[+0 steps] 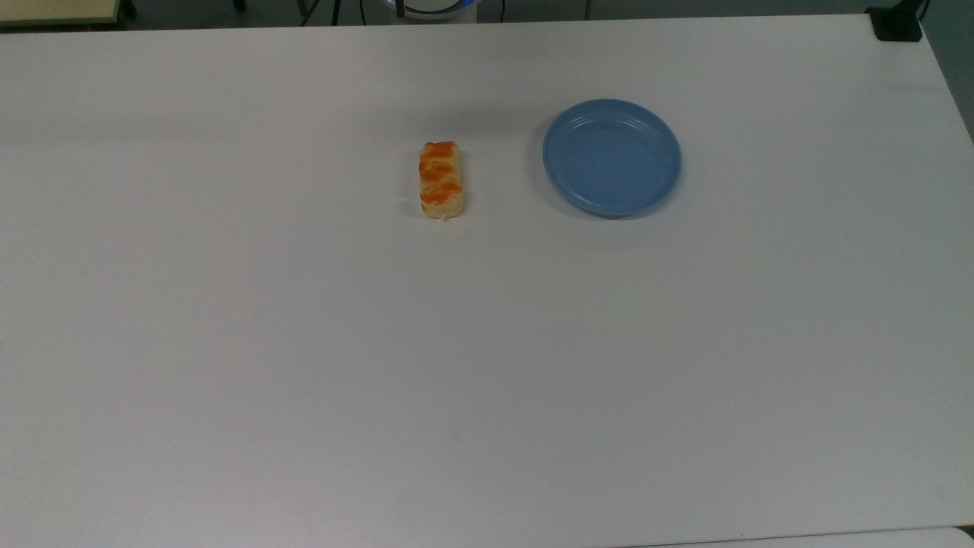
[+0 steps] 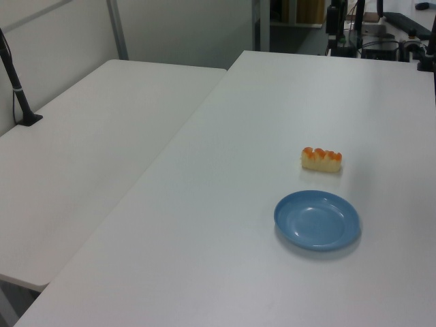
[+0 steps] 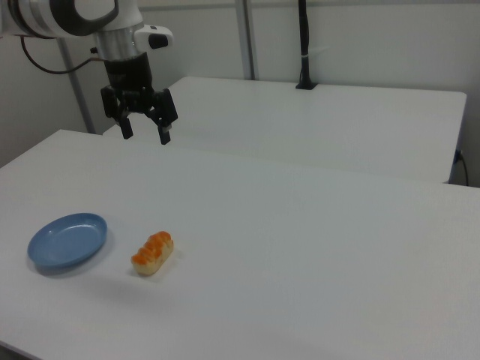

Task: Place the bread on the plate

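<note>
The bread [image 1: 441, 180], a pale-yellow roll with three orange glazed patches, lies on the white table [image 1: 487, 365] to the top view's left of the blue plate [image 1: 612, 157]. The plate holds nothing. In the left view the bread [image 2: 321, 159] lies just beyond the plate [image 2: 317, 220]. In the right view the bread [image 3: 153, 253] rests to the right of the plate [image 3: 67, 240]. My gripper [image 3: 145, 136] hangs open and empty high above the table, well behind the bread and plate in the right view.
A second white table [image 2: 82, 157] adjoins on the left view's left, with a black post [image 2: 15, 82] clamped to it. A black clamp [image 1: 898, 23] sits at the top view's upper right corner. Broad bare tabletop surrounds both objects.
</note>
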`<move>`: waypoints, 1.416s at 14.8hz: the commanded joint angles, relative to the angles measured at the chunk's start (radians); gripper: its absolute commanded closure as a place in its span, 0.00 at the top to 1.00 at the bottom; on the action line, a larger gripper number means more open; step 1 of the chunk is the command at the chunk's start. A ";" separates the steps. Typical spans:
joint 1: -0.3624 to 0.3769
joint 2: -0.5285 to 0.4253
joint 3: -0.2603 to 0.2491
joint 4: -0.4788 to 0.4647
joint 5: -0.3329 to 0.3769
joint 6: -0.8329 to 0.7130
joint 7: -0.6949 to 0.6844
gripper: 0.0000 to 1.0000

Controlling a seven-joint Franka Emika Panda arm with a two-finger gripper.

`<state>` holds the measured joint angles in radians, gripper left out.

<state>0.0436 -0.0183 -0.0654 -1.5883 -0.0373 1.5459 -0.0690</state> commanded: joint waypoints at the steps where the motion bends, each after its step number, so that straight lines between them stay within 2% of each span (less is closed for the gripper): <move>1: -0.011 -0.011 0.006 -0.022 0.031 0.020 -0.012 1.00; 6: 0.009 0.012 0.013 -0.125 0.034 0.127 0.055 1.00; 11: 0.016 0.095 0.015 -0.202 0.050 0.265 0.069 1.00; 13: 0.053 0.142 0.016 -0.264 0.045 0.359 0.072 1.00; 16: 0.064 0.170 0.018 -0.353 0.033 0.451 0.074 1.00; 21: 0.123 0.204 0.018 -0.449 -0.001 0.534 0.075 1.00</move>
<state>0.1354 0.1925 -0.0467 -1.9627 -0.0109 2.0077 -0.0130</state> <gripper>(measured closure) 0.000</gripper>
